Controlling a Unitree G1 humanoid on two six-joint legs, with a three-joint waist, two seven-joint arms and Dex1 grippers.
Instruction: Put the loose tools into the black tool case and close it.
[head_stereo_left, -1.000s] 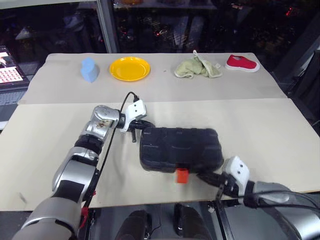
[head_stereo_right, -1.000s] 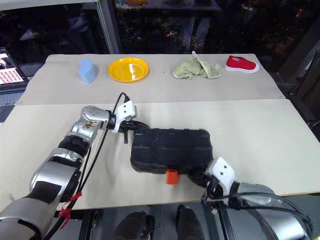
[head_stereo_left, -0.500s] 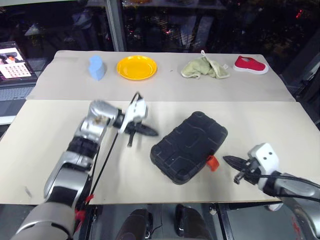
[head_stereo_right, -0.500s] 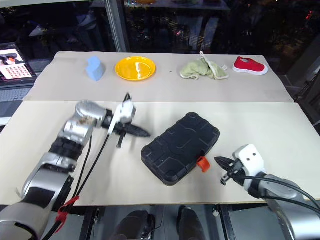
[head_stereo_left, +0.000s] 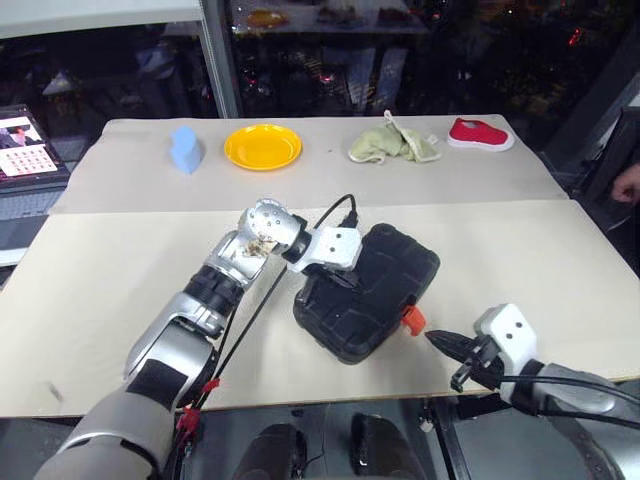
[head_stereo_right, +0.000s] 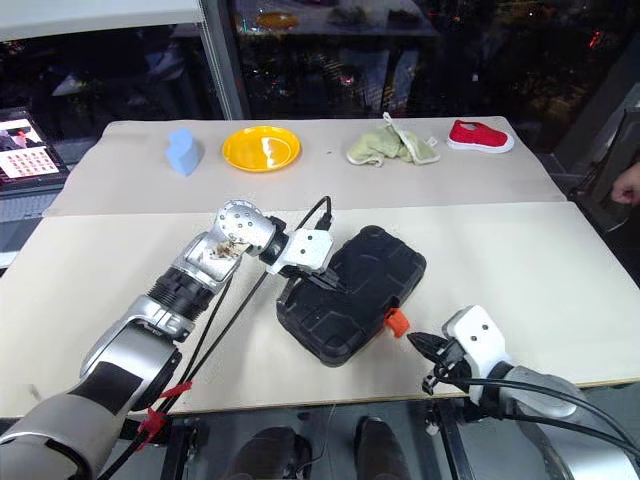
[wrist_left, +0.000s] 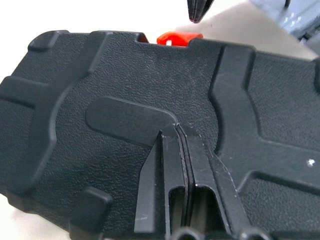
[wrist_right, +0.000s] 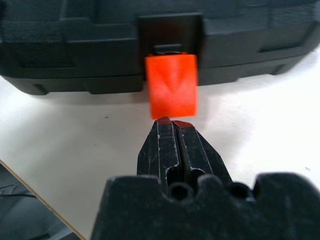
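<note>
Pressing down on the lid of the black tool case (head_stereo_left: 367, 290), the left gripper (wrist_left: 176, 131) has its fingers clenched together with nothing between them, probably to steady the case. Just in front of the case's orange latch (wrist_right: 171, 85), the right gripper (wrist_right: 173, 126) points at it, pinched empty (likely lined up to push it home). The case lies closed, skewed on the tan table (head_stereo_left: 520, 250), near its front edge
</note>
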